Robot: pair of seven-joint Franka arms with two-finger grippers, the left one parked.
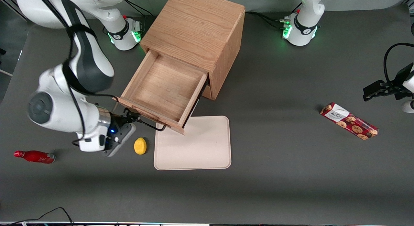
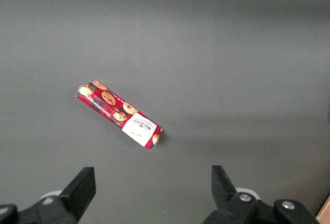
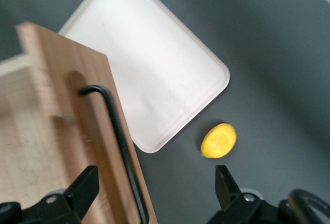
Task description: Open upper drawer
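Nearest the front camera, a red bottle (image 1: 34,156) lies on its side on the dark table (image 1: 291,174) toward the working arm's end. A little farther in, a yellow lemon (image 1: 140,145) rests just beside a cream tray (image 1: 192,142), at about nine o'clock from it. At eleven o'clock from the lemon, the right arm's fingers (image 1: 133,117) are level with the front of the upper drawer (image 1: 161,86). They are spread wide, one on each side of its thin black handle (image 3: 121,141), not pinching it. The drawer is pulled well out of the wooden cabinet (image 1: 194,28), its bare oak tray showing, and its front corner overhangs the tray's edge at about eleven o'clock. The cabinet stands farthest from the camera, at twelve o'clock from the tray. Toward the parked arm's end, at roughly three o'clock from the tray, lies a red cookie pack (image 1: 349,120).
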